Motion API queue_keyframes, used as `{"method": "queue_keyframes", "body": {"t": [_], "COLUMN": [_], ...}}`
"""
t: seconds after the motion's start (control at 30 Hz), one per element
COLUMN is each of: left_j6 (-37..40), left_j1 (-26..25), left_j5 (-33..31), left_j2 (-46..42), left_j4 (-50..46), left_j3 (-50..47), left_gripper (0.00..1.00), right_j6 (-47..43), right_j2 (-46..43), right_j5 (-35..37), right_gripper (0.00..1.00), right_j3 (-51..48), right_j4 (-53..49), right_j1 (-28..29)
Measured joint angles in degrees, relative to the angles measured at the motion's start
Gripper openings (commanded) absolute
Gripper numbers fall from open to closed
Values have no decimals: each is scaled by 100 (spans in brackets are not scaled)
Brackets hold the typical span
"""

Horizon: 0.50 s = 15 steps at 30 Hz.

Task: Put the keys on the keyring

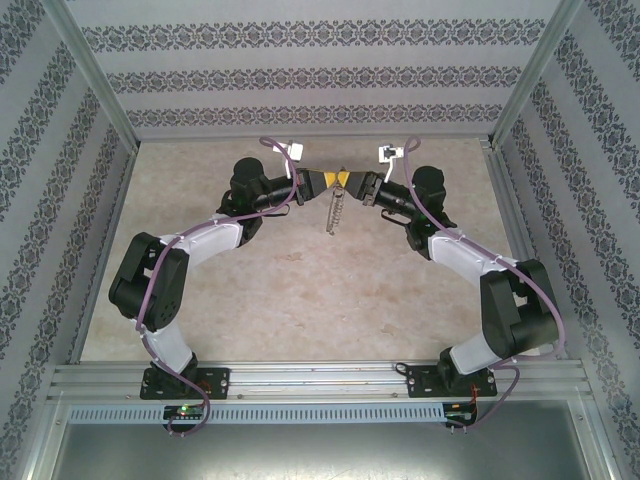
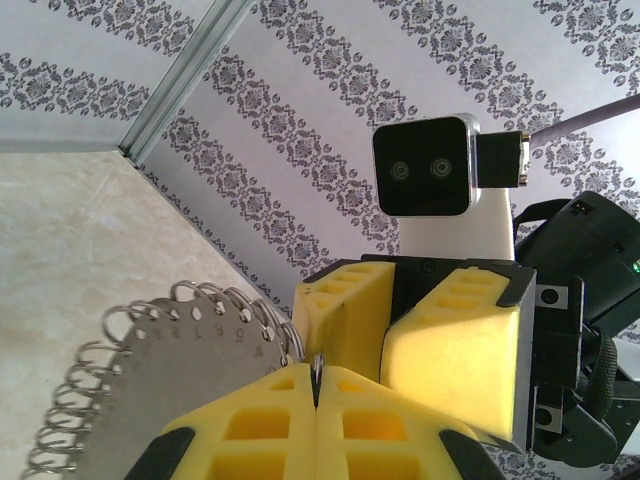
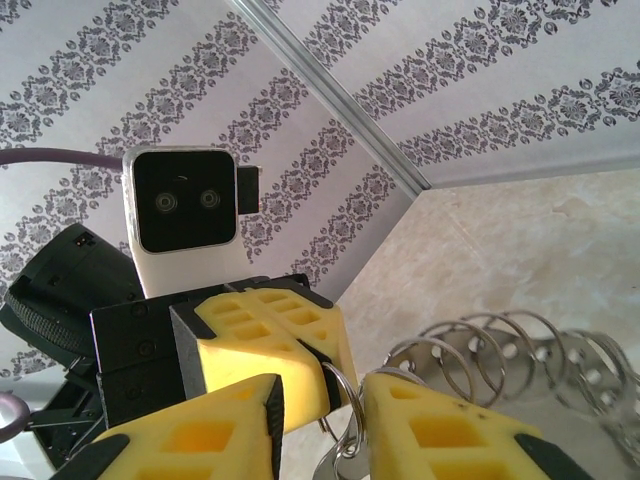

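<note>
The keyring (image 1: 335, 210) hangs edge-on above the far middle of the table, under the two grippers, which meet tip to tip. In the left wrist view it is a grey numbered metal disc (image 2: 150, 390) fringed with small wire rings. My left gripper (image 2: 316, 370) (image 1: 322, 181) is shut on one thin ring at the disc's rim. My right gripper (image 3: 325, 390) (image 1: 348, 181) faces it with jaws apart, a small ring (image 3: 347, 398) standing in the gap close to one finger (image 3: 450, 430). A silvery piece hangs below that ring, cut off by the frame. The keys are hidden.
Beige tabletop (image 1: 300, 290) lies below, walled by patterned panels (image 1: 300, 80) with metal corner posts (image 1: 95, 80). The arms' bases (image 1: 185, 380) sit on the rail at the near edge. The right gripper's yellow fingers (image 2: 455, 340) stand directly opposite in the left wrist view.
</note>
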Motion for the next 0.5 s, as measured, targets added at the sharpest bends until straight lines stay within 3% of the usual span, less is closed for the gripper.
{"method": "queue_keyframes", "body": {"t": [0.5], "left_j6": [0], "left_j1": [-15], "left_j5": [-9], "left_j2": [0], "left_j4": [2], "left_j3": [0], "left_gripper": [0], "right_j6": [42], "right_j2": [162], "right_j5": [-31], "right_gripper": [11], "right_j3": [13], "right_j4": [116], "right_j1": [4]}}
